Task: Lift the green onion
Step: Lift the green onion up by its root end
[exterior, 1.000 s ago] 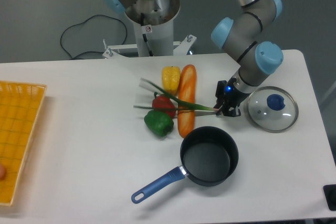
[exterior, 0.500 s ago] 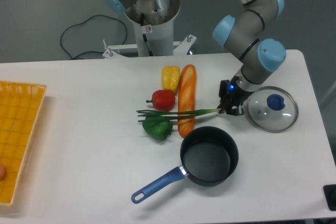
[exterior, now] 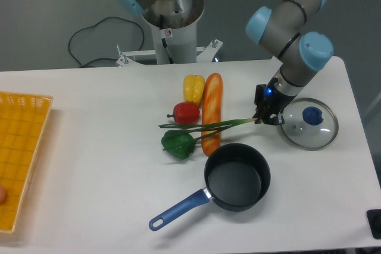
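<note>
The hand (exterior: 262, 118) grips the onion's (exterior: 205, 125) pale end; its leaves cross the baguette (exterior: 211, 112) above the pot (exterior: 237, 176).

A white desk (exterior: 89, 147) carries a dark green onion (exterior: 202, 125), golden-orange baguette (exterior: 212, 111), yellow pepper (exterior: 193, 87), red pepper (exterior: 186, 112), green pepper (exterior: 178, 144), a black pan (exterior: 237, 176) (blue handle) and a yellow latticed basket (exterior: 21, 153).

Legible text: none. A small white sticker with a red mark (exterior: 167, 32) sits on the robot base column (exterior: 172, 22), its print too small to read. No brand, number or sign is readable on any item on the table (exterior: 89, 147).
</note>
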Motion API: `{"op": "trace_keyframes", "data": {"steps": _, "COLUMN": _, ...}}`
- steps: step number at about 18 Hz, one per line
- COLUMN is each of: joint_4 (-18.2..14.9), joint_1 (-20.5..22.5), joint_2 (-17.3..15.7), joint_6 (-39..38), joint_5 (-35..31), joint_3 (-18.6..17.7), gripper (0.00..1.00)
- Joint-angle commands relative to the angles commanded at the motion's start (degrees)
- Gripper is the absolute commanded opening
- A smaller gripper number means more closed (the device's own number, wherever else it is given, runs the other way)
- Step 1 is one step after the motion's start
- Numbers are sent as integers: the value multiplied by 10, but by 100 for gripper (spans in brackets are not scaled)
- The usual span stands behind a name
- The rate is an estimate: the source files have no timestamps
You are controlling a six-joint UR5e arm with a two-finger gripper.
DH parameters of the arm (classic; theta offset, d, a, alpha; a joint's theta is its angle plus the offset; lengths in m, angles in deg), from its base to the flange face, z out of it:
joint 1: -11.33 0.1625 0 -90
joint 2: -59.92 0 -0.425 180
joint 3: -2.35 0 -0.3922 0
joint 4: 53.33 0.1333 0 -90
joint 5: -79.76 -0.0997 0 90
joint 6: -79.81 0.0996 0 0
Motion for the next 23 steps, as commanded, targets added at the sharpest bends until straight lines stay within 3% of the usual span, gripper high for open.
{"op": "trace_keyframes", "data": {"steps": 5, "joint_4": -3, "joint_1": 8, "joint_2": -14, "joint_6": -5, "joint_5": -27, "joint_3": 15, "gripper": 20}}
{"op": "trace_keyframes", "data": {"steps": 9, "joint_4": -4, "joint_1": 3, "joint_2": -19, "joint_6": -20, "joint_5": -91, "joint_3": 40, "gripper": 9}}
{"op": "trace_keyframes", "data": {"steps": 14, "joint_4": 0, "joint_1": 3, "joint_2": -23, "joint_6": -21, "joint_5": -91, "joint_3": 48, "gripper": 9}}
{"op": "trace_keyframes", "data": {"steps": 19, "joint_4": 1, "joint_1": 4, "joint_2": -26, "joint_6": -41, "joint_5": -89, "joint_3": 91, "gripper": 9}}
{"op": "trace_keyframes", "data": {"steps": 23, "joint_4": 2, "joint_1": 6, "joint_2": -25, "joint_6": -44, "joint_5": -92, "joint_3": 102, "gripper": 9}}
